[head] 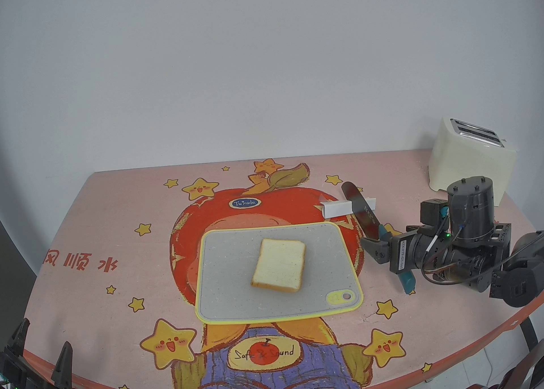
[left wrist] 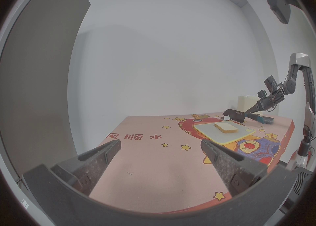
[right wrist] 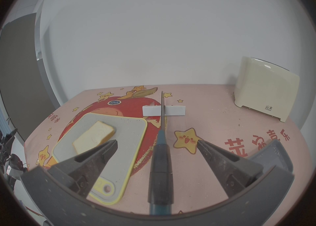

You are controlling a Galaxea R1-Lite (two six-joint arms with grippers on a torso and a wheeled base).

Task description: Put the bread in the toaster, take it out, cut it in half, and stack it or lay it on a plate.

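Note:
A slice of bread (head: 279, 264) lies flat in the middle of the grey, yellow-rimmed cutting board (head: 226, 282). The knife (head: 362, 212) leans with its dark blade on a small white rest (head: 340, 208), right of the board, its blue handle toward the table's right edge. My right gripper (head: 381, 248) is open, its fingers straddling the knife handle (right wrist: 161, 170) with gaps on both sides. The cream toaster (head: 470, 155) stands at the back right with nothing showing in its slots. My left gripper (left wrist: 161, 157) is open and holds nothing, low off the table's front left corner.
The pink printed table (head: 113, 203) has bare room left of the board and along the back. Its curved front edge runs well in front of the board. A plain wall stands right behind the table.

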